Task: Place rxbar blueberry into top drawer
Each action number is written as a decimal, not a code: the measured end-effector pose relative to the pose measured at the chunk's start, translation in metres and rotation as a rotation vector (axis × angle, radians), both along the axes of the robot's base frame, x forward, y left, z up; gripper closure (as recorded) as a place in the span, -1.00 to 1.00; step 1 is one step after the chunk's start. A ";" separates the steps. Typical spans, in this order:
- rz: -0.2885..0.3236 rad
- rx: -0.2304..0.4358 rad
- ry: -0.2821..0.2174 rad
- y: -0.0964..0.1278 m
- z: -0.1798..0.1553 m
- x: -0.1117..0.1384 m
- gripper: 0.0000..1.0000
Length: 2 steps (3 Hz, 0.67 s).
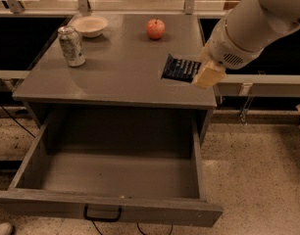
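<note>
rxbar blueberry (181, 68), judged light, thin and slick in its crinkly wrapper, is over the right near part of the cabinet top (120, 70), lifted clear of it. its right end looks pinched in the closed jaws of the gripper (208, 75). an end hold may let it droop or slip, so a grip across the middle seems surer. top drawer (30, 160) stands pulled out below, while the apple (155, 28), can (71, 45) and bowl (90, 25) stand well apart on the far side.
</note>
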State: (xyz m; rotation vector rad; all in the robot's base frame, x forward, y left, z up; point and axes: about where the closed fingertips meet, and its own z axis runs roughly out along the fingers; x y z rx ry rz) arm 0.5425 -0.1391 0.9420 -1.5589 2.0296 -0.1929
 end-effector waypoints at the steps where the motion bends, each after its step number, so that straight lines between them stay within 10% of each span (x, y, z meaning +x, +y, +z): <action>1: 0.007 0.005 0.006 0.003 -0.004 0.002 1.00; 2: 0.019 0.023 0.023 0.004 -0.015 -0.006 1.00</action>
